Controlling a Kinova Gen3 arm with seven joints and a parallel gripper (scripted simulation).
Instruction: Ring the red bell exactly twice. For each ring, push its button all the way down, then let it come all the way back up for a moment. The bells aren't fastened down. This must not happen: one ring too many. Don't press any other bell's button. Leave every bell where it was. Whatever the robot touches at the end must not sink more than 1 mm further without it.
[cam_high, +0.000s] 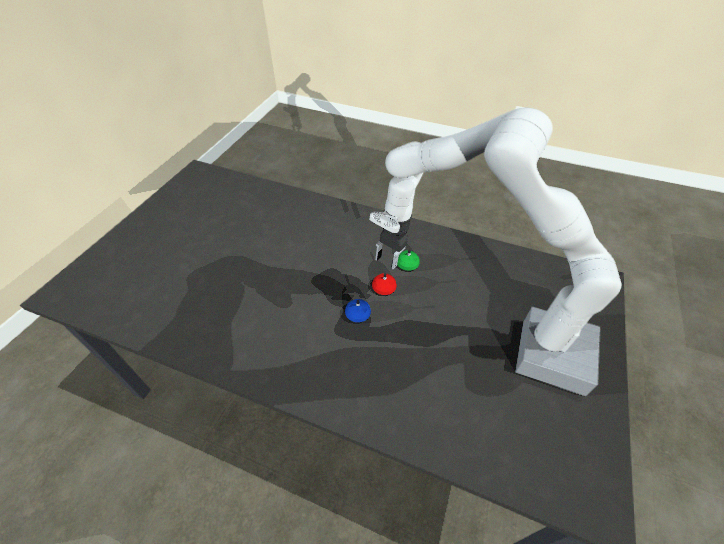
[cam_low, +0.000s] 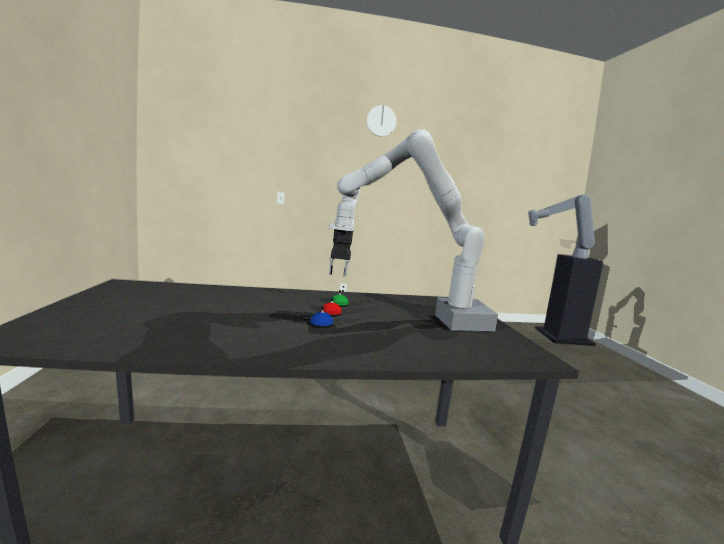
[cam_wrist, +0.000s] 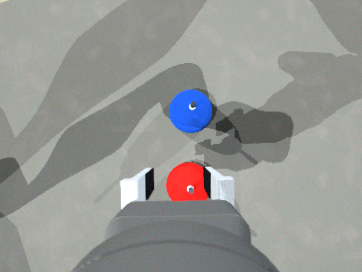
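Three dome bells stand in a short row on the dark table (cam_high: 175, 233) (cam_low: 117, 327): a blue bell (cam_high: 357, 311) (cam_low: 321, 319) (cam_wrist: 190, 110), the red bell (cam_high: 383, 284) (cam_low: 332, 308) (cam_wrist: 186, 182) in the middle, and a green bell (cam_high: 408, 261) (cam_low: 340, 300). Each has a small button on top. My gripper (cam_high: 388, 261) (cam_low: 338, 272) (cam_wrist: 178, 178) is open and empty. It points straight down and hangs well above the red bell, apart from it. In the wrist view the red bell shows between the two fingers. The green bell is out of the wrist view.
The arm's grey base block (cam_high: 558, 362) (cam_low: 466, 315) sits on the table's right end. The blue and green bells stand close on either side of the red one. A second arm on a black pedestal (cam_low: 570, 298) stands on the floor beyond the table.
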